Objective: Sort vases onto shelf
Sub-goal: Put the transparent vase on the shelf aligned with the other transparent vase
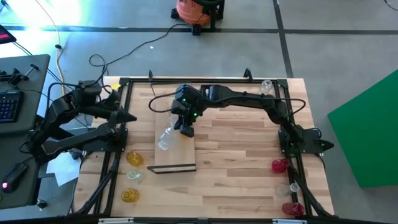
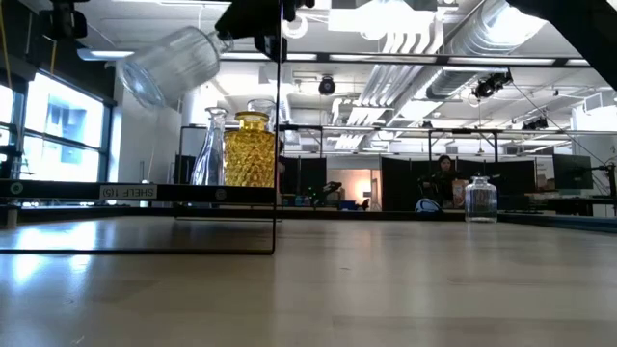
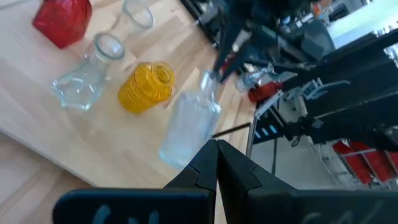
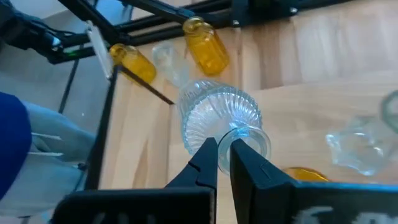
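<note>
Your right gripper (image 4: 222, 149) clamps the clear ribbed glass vase (image 4: 219, 118) by its neck, tilted above the light-wood shelf (image 1: 180, 146); the low view shows it lifted. The left gripper (image 1: 129, 117) is closed, beside the shelf.

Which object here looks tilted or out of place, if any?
The clear ribbed vase hangs tilted in the air above the shelf, gripped at its neck by the right gripper. It is not standing like the yellow vase. Nothing looks spilled or broken.

Right gripper (image 4: 224, 152) pinching a ribbed clear vase (image 4: 219, 118) by its neck.
Two amber vases (image 4: 206, 46) lie at upper centre; another clear vase (image 4: 360, 146) sits at right.
</note>
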Controlling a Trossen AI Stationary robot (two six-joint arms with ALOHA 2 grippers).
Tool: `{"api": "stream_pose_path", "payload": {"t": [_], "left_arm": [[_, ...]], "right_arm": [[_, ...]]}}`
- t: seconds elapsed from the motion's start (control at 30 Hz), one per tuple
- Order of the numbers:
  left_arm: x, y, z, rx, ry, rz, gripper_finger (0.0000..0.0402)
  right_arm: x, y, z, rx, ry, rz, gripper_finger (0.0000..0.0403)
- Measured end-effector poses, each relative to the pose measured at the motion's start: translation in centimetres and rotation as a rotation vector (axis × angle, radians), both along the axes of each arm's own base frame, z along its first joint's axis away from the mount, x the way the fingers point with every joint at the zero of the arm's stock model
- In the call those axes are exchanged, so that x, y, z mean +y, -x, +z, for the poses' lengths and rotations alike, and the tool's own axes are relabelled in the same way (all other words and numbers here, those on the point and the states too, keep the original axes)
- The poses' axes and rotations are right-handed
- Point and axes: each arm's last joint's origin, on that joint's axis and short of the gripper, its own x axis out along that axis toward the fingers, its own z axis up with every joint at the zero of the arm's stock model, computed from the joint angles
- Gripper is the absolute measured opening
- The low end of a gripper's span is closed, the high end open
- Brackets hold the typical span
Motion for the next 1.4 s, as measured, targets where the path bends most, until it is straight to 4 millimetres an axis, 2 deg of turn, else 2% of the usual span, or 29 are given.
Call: {"api": "stream_pose_path", "payload": {"t": [0.23,0.37,0.53,0.6,0.73,0.9,1.07,1.17,1.27,1.4], "left_arm": [[-0.1,-0.9,-1.7,0.064,0.065,-0.074,0.0000],[-0.5,-1.2,-1.8,0.055,0.075,-0.146,0.0000],[-0.7,-2.8,0.5,-0.158,0.047,-0.139,0.0000],[-0.8,-3.6,1.8,-0.272,-0.008,-0.130,0.0000],[-1.0,-5.0,4.8,-0.369,-0.168,-0.089,0.0000],[-1.6,-6.9,7.5,-0.282,-0.382,-0.081,0.0000],[-2.7,-6.9,9.0,-0.084,-0.526,-0.069,0.0000],[-3.4,-6.5,9.9,-0.029,-0.526,-0.074,0.0000],[-4.1,-6.1,11.0,-0.048,-0.501,-0.077,0.0000],[-4.9,-5.9,10.2,0.058,-0.523,-0.079,0.0000]], "right_arm": [[-0.8,0.1,0.0,-0.003,0.006,-0.010,0.0000],[-0.7,0.1,-0.1,0.002,0.008,0.005,0.0000],[-0.7,0.3,-0.2,0.014,0.024,0.034,0.0000],[-0.7,0.4,-0.3,0.024,0.031,0.050,0.0000],[-0.7,0.5,-0.4,0.027,0.037,0.063,0.0000],[-0.7,0.6,-0.4,0.024,0.041,0.081,0.0000],[-0.8,0.7,-0.5,0.038,0.032,0.092,0.0000],[-0.8,0.7,-0.5,0.037,0.037,0.099,0.0000],[-0.8,0.7,-0.5,0.037,0.037,0.100,0.0000],[-0.8,0.7,-0.5,0.037,0.037,0.099,0.0000]]}}
